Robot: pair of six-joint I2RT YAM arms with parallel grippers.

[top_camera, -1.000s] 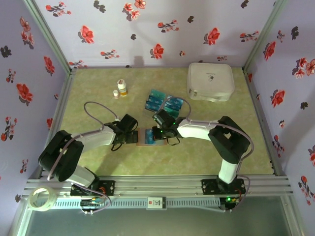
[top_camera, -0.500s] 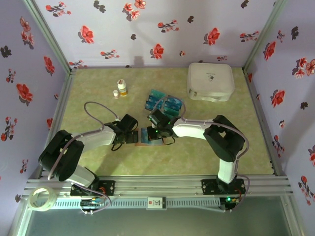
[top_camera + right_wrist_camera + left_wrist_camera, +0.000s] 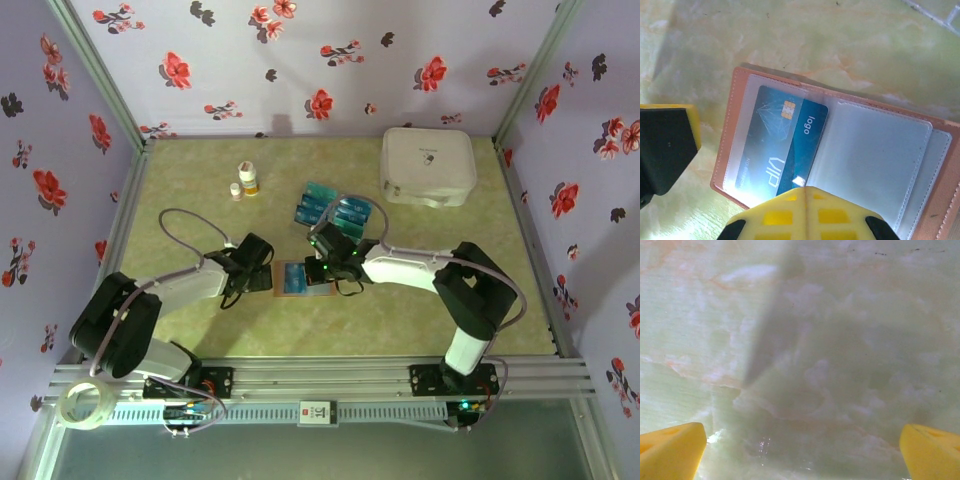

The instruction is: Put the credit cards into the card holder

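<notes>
The small flat brown leather-like card holder (image 3: 865, 150) lay opened on the pale green marbled desk (image 3: 400, 320), in front of the two arms, its clear plastic sleeves facing up. One thin teal-blue credit card (image 3: 775, 145), marked "VIP" and "logo", sat slanted in a sleeve, partly under the plastic. The right gripper (image 3: 805, 195) was shut with nothing between its yellow fingers, and their joined tip stood at the card's near edge. In the overhead view that gripper (image 3: 325, 270) hung over the holder (image 3: 298, 278). The left gripper (image 3: 262, 275) was just beside the holder's left edge, its yellow fingers (image 3: 672, 450) spread wide over bare desk, holding nothing. The remaining teal-blue credit cards (image 3: 335, 208) lay in two neat rows just behind the holder. Farther back were a large white rounded-square case (image 3: 427, 165) and two small white bottles (image 3: 247, 180).
</notes>
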